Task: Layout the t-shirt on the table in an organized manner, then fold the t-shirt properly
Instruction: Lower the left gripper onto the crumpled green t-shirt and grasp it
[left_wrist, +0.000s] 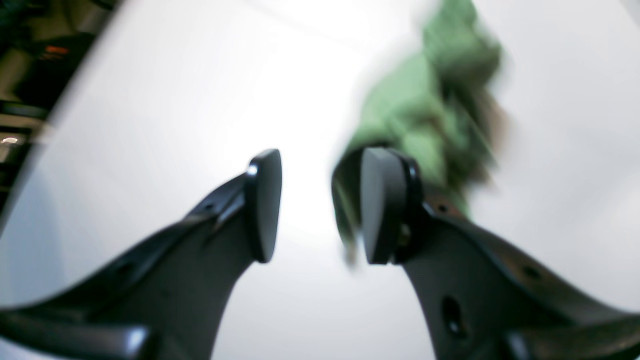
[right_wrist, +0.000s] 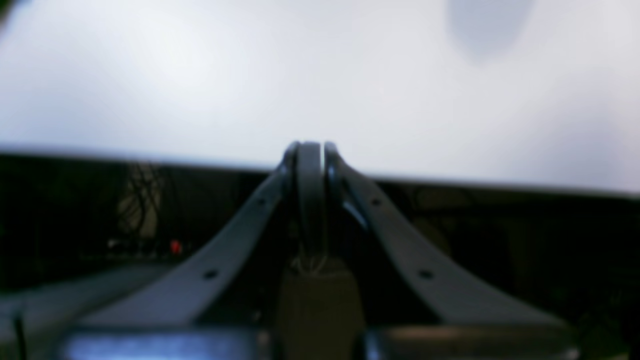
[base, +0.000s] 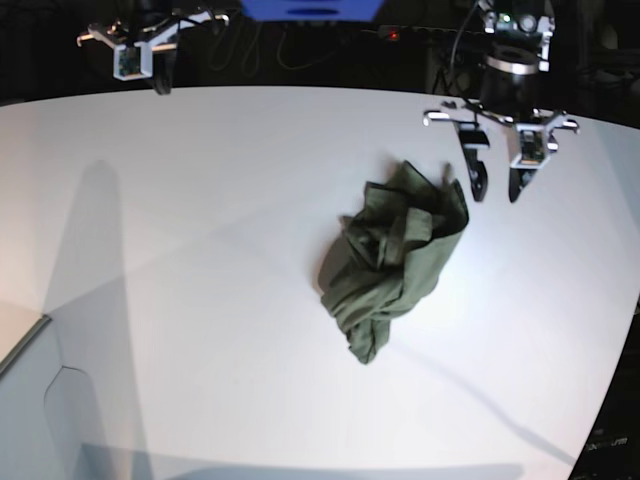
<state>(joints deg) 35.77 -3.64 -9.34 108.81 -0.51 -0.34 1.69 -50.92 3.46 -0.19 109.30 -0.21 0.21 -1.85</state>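
Note:
The olive-green t-shirt (base: 390, 265) lies crumpled in a heap on the white table (base: 200, 250), right of the middle. My left gripper (base: 497, 190) hangs just beyond the heap's upper right corner, fingers pointing down and open. In the left wrist view the t-shirt (left_wrist: 415, 110) is blurred, and it lies on the table beyond the open, empty left gripper (left_wrist: 320, 205). My right gripper (base: 160, 82) is up at the far left, away from the cloth. Seen from its own wrist, the right gripper (right_wrist: 310, 150) is shut with nothing in it.
The table's far edge (right_wrist: 150, 155) meets a dark background with cables. Its right edge (base: 615, 380) curves away toward the front. A pale grey panel (base: 30, 400) stands at the lower left corner. A blue object (base: 310, 8) sits at the back.

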